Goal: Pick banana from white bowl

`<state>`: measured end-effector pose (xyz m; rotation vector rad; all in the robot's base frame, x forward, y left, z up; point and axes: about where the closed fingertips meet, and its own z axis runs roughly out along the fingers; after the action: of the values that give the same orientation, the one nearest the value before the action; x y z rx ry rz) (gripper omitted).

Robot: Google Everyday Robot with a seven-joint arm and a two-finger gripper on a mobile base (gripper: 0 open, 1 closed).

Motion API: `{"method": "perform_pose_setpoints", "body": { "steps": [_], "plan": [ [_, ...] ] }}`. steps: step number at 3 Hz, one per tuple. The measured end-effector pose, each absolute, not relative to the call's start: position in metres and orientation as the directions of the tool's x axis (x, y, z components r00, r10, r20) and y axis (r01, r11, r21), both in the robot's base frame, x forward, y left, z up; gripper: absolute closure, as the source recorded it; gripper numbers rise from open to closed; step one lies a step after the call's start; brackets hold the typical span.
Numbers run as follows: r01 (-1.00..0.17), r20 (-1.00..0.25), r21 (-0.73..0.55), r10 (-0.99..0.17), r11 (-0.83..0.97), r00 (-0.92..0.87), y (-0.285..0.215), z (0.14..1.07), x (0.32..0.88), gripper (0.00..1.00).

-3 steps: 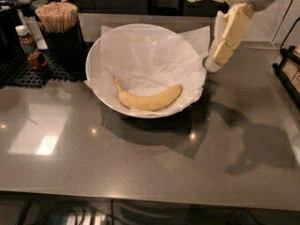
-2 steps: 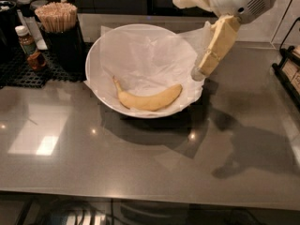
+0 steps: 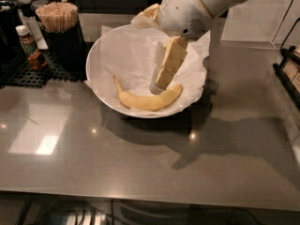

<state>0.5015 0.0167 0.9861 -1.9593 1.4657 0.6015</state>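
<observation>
Banana: The banana (image 3: 150, 100) lies low in the white bowl (image 3: 88, 71), on the side near us. Its stem points left. It is not picked up yet.
What changed: A second ago the end effector (image 3: 158, 88) hung outside the bowl, by the right rim. Now it has come over the rim and points down inside. Its tip is right at the middle of the banana, maybe touching it.
What it means: I think the reach is nearly done and the grab comes next.
End effector state: It is wide open. It seems to hold nothing.
Banana shape: Long, curved, yellow and smooth. It looks a bit soft, so a hard squeeze could squash it.
Bowl: Big, round, wide and white.
Paper: Thin, crinkly white paper (image 3: 124, 55) lines the bowl, with corners poking over the rim. It may slip under the banana.
End effector look: Pale yellow and blocky, on a round white arm (image 3: 201, 3).
Desk: The desk (image 3: 140, 168) is gray, flat and shiny, with bright light spots.
Far left: Wooden sticks (image 3: 57, 14) in a dark cup and a small brown bottle (image 3: 29, 48).
</observation>
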Motion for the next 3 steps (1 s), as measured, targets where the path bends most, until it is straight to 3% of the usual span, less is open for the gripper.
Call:
{"method": "perform_pose_setpoints", "body": {
  "steps": [3],
  "plan": [
    [-0.98,-0.685,-0.126,-0.701,-0.155,0.199,0.022,0.948,0.521,0.0]
  ]
}}
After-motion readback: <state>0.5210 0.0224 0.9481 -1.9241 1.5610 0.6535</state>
